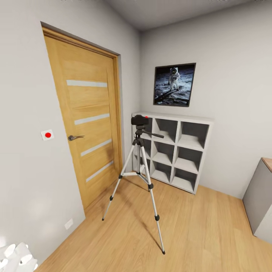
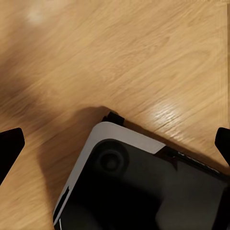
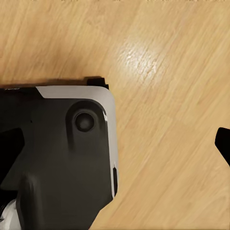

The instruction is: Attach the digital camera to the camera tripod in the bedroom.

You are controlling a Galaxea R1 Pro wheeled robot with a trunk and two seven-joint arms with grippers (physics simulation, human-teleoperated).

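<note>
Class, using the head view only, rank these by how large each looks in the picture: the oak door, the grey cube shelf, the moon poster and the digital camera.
Largest to smallest:
1. oak door, though nearness inflates it
2. grey cube shelf
3. moon poster
4. digital camera

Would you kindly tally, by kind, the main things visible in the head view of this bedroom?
Digital camera, atop the tripod: 1
Camera tripod: 1
Oak door: 1
Astronaut poster: 1
Grey cube shelf: 1
Total: 5
</note>
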